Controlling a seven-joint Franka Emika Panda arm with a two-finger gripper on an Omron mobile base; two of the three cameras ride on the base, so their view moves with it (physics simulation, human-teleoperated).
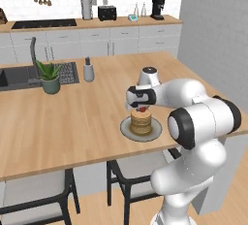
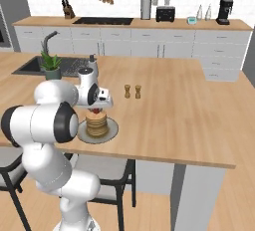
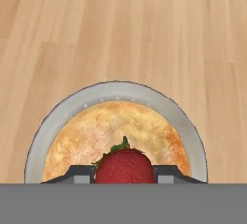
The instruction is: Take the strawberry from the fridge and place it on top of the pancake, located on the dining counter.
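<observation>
A red strawberry (image 3: pixel 125 167) with a green leafy top sits between my two fingers; my gripper (image 3: pixel 124 172) is shut on it. Directly below lies the tan pancake (image 3: pixel 115 133) stack on its round grey plate (image 3: pixel 53 121). In the left base view the gripper (image 1: pixel 142 107) hangs just over the pancake (image 1: pixel 141 120), the strawberry (image 1: pixel 142 108) a small red spot at its tip. The right base view shows the gripper (image 2: pixel 95 109) above the pancake (image 2: pixel 96 124) on the plate (image 2: pixel 112 130), near the front edge of the dining counter (image 2: pixel 174 110).
Two small brown shakers (image 2: pixel 132 91) stand behind the plate. A potted plant (image 1: pixel 50 76), a grey bottle (image 1: pixel 88 70) and a sink (image 1: pixel 17 77) sit at the counter's far left. Dark-framed chairs (image 1: pixel 128 173) stand under the front edge. The wall counter with appliances (image 1: pixel 106 12) runs along the back.
</observation>
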